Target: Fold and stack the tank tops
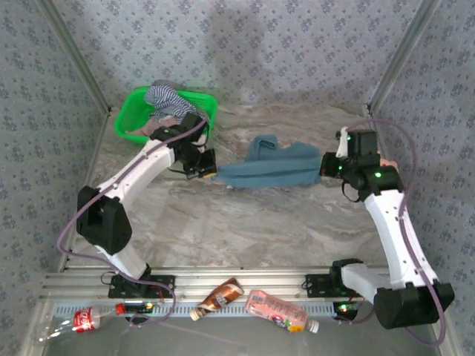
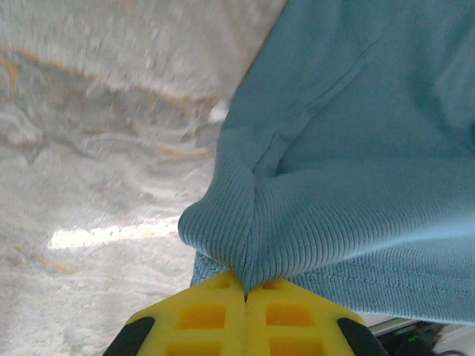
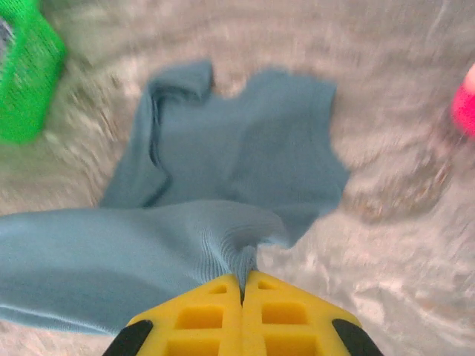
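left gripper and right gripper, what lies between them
The teal tank top, pinched at either end by the left gripper and the right gripper, spans that gap in the top external view.

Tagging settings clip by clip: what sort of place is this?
Likely a robot test cell, not a home: a marble-look table boxed in by wallpapered panels, with an aluminium mounting rail along its near edge.

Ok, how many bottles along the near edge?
3: clear red-label plastic bottle at the left, brown plastic bottle in the middle, pink plastic bottle right of it. None apparently hidden.
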Tool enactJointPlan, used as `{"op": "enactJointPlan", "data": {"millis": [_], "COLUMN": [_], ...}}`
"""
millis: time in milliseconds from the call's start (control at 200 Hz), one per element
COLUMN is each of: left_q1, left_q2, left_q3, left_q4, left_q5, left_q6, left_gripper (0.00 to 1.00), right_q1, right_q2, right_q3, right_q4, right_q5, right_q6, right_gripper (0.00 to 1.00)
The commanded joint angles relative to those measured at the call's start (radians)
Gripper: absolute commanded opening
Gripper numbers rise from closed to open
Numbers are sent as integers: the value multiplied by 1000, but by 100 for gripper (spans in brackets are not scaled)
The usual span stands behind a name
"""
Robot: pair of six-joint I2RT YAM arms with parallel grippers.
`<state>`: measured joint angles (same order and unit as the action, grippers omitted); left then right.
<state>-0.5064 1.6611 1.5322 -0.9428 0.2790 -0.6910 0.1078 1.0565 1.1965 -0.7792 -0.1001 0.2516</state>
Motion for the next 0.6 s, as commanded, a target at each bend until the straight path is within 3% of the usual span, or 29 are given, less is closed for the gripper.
{"op": "enactJointPlan", "data": {"millis": [0,365,595], "left_q1": [8,26,48], "left_q2": [-53,-99,82], "left_q3": [111,588,983], "left_q4": [-43,-108,-145], "left_q5": [-9,-180,-237], "left_q6": [-13,104,175], "left_gripper": [0,0,0], "right_q1": [-18,-20,-27], "right_q2": [-34,-98,30], "right_q3": [125,361,513], "right_q4": [-15,241,333], "right_q5": [31,10,15], "right_q6": [-53,-96,-165], "right_gripper": [0,0,0]}}
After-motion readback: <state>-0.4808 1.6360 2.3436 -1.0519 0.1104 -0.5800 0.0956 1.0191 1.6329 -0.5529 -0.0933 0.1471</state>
